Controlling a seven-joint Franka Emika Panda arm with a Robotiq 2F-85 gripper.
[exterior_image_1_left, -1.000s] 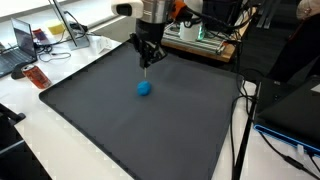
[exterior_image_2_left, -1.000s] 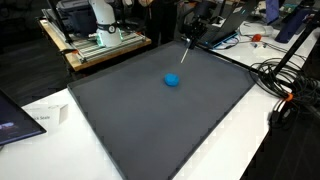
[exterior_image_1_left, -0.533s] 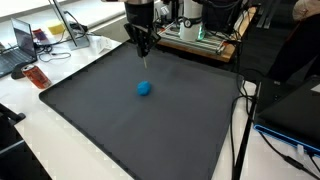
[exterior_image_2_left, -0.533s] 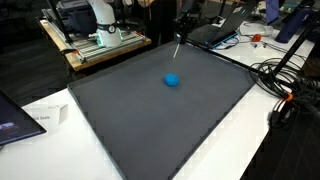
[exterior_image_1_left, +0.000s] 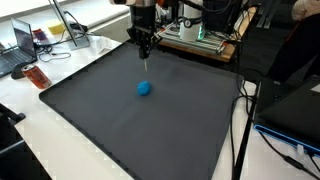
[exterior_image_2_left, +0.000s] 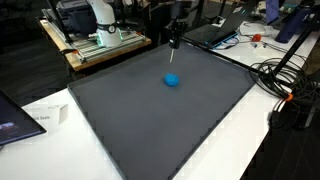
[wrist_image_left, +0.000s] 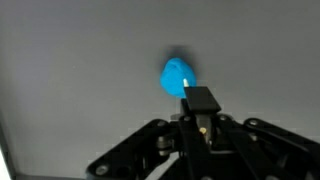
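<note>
Near the middle of a dark mat (exterior_image_1_left: 130, 130), lying free and untouched: a small blue ball (exterior_image_1_left: 145, 88). Above and behind it, toward the mat's far edge and well clear of the ball: the tool (exterior_image_1_left: 146, 51), pointing straight down, clamped tight on a thin pale stick (exterior_image_1_left: 147, 62). Hanging below the fingertips, the stick's lower end, short of the mat as far as can be told. In the wrist view, bright blue against plain grey, the ball just past a dark squared tip between the fingers. Under the mat, a white bench (exterior_image_1_left: 40, 130). Beside one corner of the mat, a reddish-orange object (exterior_image_1_left: 37, 76); farther back, an open laptop (exterior_image_1_left: 20, 42). In an exterior view, black cables (exterior_image_2_left: 285, 85) along one side of the mat, and a sheet of paper (exterior_image_2_left: 45, 117) off the opposite corner.
</note>
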